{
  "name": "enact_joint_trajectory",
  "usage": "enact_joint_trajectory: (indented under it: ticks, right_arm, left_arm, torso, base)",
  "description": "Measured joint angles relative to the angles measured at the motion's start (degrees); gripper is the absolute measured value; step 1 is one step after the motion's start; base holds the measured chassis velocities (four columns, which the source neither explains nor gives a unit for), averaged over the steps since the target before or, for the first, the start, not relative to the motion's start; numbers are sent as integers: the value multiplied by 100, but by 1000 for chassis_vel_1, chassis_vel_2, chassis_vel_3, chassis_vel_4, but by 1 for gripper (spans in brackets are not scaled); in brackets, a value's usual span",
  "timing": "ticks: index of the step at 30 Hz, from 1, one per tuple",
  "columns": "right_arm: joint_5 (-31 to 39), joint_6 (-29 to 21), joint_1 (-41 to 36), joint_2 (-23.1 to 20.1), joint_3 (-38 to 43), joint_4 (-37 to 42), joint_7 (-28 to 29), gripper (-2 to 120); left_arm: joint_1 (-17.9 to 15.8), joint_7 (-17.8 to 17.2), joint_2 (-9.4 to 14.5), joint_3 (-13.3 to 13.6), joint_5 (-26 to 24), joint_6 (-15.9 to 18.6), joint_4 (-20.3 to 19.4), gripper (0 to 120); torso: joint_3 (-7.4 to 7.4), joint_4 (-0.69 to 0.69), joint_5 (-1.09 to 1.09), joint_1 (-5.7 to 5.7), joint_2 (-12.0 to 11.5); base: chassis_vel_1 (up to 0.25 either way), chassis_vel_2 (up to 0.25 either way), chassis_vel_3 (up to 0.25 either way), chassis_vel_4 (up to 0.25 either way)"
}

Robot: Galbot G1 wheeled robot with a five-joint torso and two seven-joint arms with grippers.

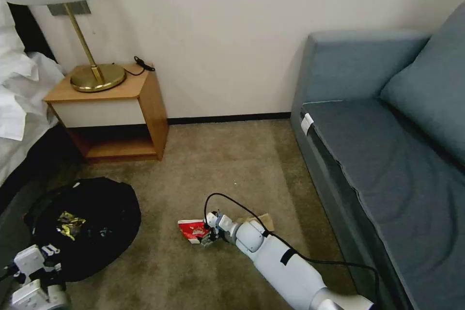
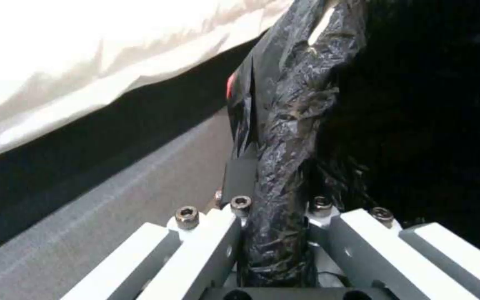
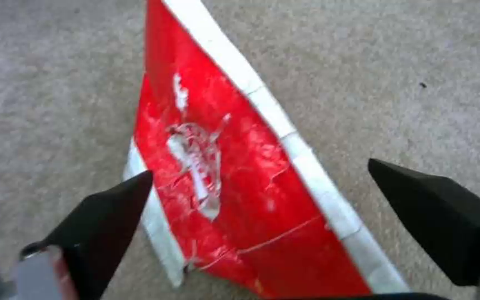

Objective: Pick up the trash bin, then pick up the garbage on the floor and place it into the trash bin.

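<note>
My left claw (image 2: 273, 250) pinches the bin's (image 1: 97, 223) black bag rim, keeping it close for drops. My right claw (image 3: 256, 216) is spread low over the carpet (image 3: 56, 62), the red packet (image 3: 223, 166) lying between its fingers, ready for pinching.

I see a wooden nightstand (image 1: 118, 106) against the wall, brass lamp (image 1: 82, 34) on it, black cord (image 1: 143, 64) beside the lamp base, white bedding (image 1: 19, 101) on my left, blue-grey sofa (image 1: 387, 155) on my right, tan carpet (image 1: 232, 164).
</note>
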Motion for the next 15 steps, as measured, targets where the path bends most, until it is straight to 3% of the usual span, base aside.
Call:
enact_joint_trajectory:
  ticks: [15]
  right_arm:
    - [25,386,21,-3,178,-205,-51,42]
  left_arm:
    - [-10,7,-3,-2,51,1,62,3]
  torso:
    - [0,0,0,0,0]
  base:
    - [0,0,0,0]
